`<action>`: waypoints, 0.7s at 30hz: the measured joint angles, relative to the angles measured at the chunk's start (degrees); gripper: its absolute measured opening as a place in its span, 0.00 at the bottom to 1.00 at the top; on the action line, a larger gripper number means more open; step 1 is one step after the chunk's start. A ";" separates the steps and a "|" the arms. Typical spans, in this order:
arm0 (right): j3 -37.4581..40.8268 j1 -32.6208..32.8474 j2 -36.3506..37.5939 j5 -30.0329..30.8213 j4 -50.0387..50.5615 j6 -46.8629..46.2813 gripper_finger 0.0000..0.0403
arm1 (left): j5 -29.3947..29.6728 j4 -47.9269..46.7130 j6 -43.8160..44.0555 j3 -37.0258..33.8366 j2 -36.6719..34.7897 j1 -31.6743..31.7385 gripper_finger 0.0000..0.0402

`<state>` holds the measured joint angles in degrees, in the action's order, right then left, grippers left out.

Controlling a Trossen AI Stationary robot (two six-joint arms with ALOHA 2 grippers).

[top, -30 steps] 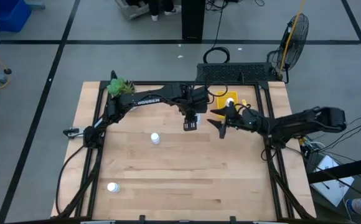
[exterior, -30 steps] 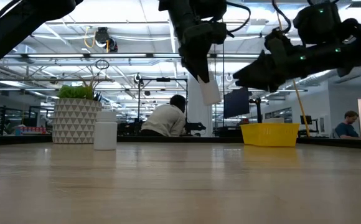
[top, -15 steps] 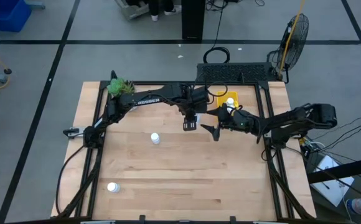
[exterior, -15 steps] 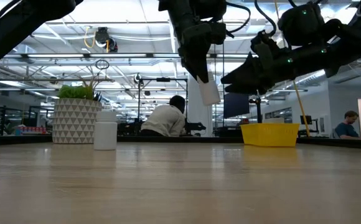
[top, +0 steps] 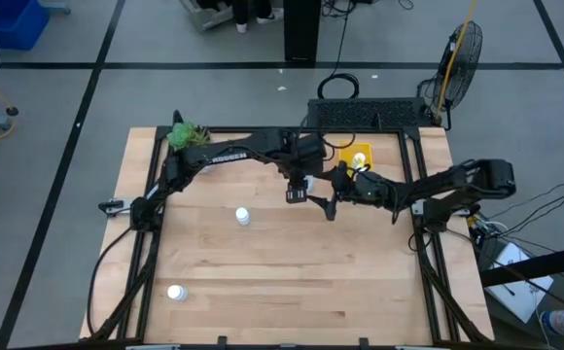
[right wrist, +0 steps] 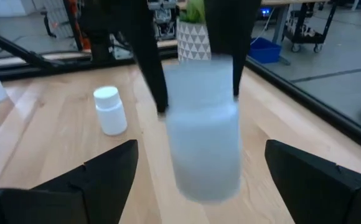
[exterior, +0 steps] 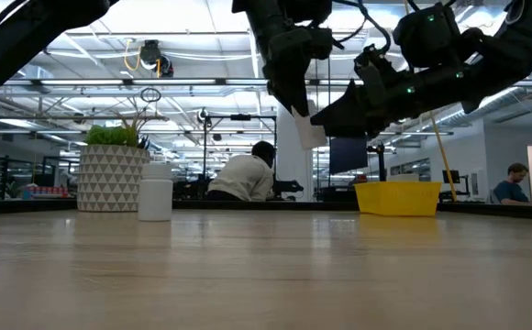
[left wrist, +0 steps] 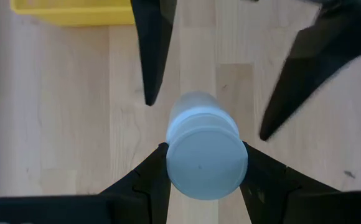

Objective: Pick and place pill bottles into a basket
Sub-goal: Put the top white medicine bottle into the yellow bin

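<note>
The pill bottle that matters hangs in mid-air near the middle of the counter, pinched in the left end effector. In the high view the right end effector has its fingers spread and sits just beside that bottle, on the side nearer the yellow basket. Two more pill bottles stand on the wood, one near the middle and one close to the front left corner, and a white bottle already shows in the basket.

From the low view the held bottle hangs well above the counter with its long axis slightly tilted from upright. The right end effector reaches it from the basket's side, level with it. A bottle stands well in front of the plant pot.

The left wrist view looks along the bottle's axis at its end, with the two left fingers clamping its sides and the right arm's fingers standing either side of it beyond, not touching.

The right wrist view shows the bottle upright and centred between its own wide-spread fingers. To my eye this is a handover, and the right arm only needs to close across the bottle's width.
</note>
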<state>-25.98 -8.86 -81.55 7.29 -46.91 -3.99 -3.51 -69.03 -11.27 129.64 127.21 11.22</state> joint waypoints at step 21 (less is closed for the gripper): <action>-1.86 -0.02 -2.71 -0.05 -2.62 -0.02 0.86 | -1.13 -0.44 1.07 0.00 -1.98 -0.33 0.39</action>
<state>-27.83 -8.88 -84.25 7.25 -49.53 -4.01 -4.64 -69.47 -10.20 129.64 125.23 10.90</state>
